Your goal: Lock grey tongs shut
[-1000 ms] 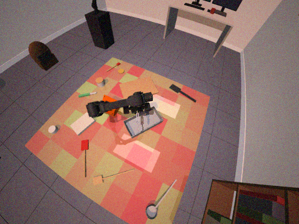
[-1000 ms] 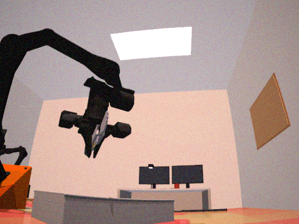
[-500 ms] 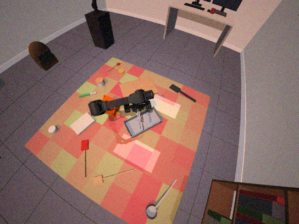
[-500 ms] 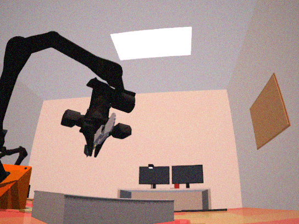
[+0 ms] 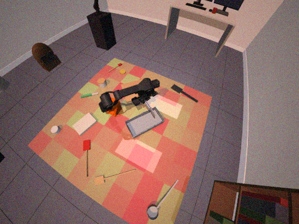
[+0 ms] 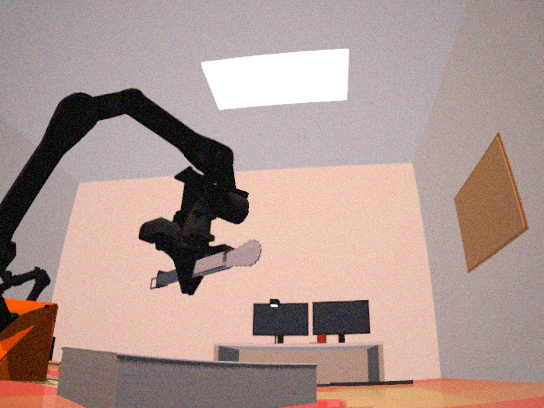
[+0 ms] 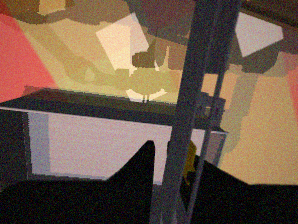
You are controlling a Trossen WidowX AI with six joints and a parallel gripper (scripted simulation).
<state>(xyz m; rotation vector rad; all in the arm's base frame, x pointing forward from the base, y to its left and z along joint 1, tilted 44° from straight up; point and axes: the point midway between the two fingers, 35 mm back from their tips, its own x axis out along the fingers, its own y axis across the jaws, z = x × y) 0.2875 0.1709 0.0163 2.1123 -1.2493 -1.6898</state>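
The grey tongs (image 5: 150, 108) (image 6: 212, 263) (image 7: 186, 95) are off the tin, held in the air. Their arms lie close together. In the exterior view their broad scalloped tips are at the right, slightly higher than the end with the small loop at the left. My gripper (image 5: 145, 100) (image 6: 189, 284) (image 7: 160, 147) is shut on the tongs and points down. The roasting tin (image 5: 148, 129) (image 6: 215, 381) (image 7: 100, 110) stands below. The wooden board (image 5: 129, 84) is mostly hidden under my arm in the top view. Whether the lock has caught cannot be seen.
A black spatula (image 5: 187, 95) lies right of my arm in the top view. A white block (image 5: 84, 123), an orange-topped can (image 5: 101, 82) and a green-handled tool (image 5: 87, 95) are left of it. A red-headed tool (image 5: 87, 145) and a ladle (image 5: 153, 212) lie farther toward the front.
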